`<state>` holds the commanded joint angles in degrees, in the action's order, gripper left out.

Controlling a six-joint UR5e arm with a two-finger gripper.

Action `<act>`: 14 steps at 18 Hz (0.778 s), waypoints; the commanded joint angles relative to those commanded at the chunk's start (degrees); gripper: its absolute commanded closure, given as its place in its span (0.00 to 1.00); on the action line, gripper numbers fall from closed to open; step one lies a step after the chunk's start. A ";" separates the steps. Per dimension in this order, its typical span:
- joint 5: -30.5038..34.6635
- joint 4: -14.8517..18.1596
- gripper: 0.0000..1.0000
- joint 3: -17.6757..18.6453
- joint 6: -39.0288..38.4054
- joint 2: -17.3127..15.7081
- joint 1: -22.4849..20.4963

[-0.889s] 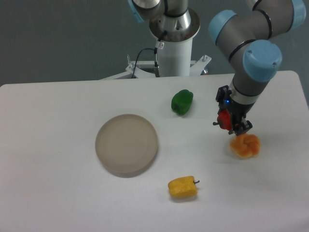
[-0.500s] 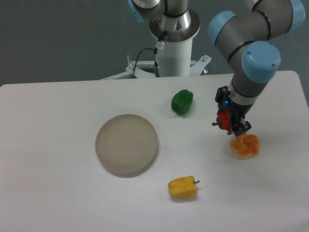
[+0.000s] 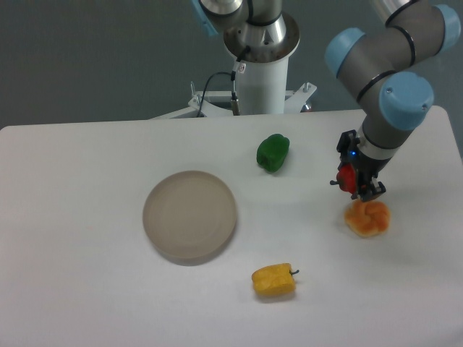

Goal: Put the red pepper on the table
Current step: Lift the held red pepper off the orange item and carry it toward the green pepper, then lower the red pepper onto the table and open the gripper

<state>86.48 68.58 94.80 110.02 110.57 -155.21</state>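
The arm is seen reaching down from the upper right, its grey links and pale blue joint caps folded so that the wrist points steeply downward over the right part of the table (image 3: 87, 289). The end effector (image 3: 359, 189) is clenched on the red pepper (image 3: 349, 178), which is held between the black fingers, above the tabletop. A small blue light is lit on the wrist just above the pepper. Directly below the fingertips, and appearing to touch or nearly touch them, the orange-brown bread roll is lying on the table. The green pepper (image 3: 273, 152) is set to the left of the end effector, well apart from it. The round grey-beige plate (image 3: 189, 215) is placed near the middle of the table, and the yellow pepper (image 3: 273, 280) is lying in front of it, toward the right.
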 joint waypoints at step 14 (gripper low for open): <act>-0.09 -3.98 0.65 8.11 7.23 -0.62 -3.87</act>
<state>86.40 64.60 102.92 117.25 109.95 -159.08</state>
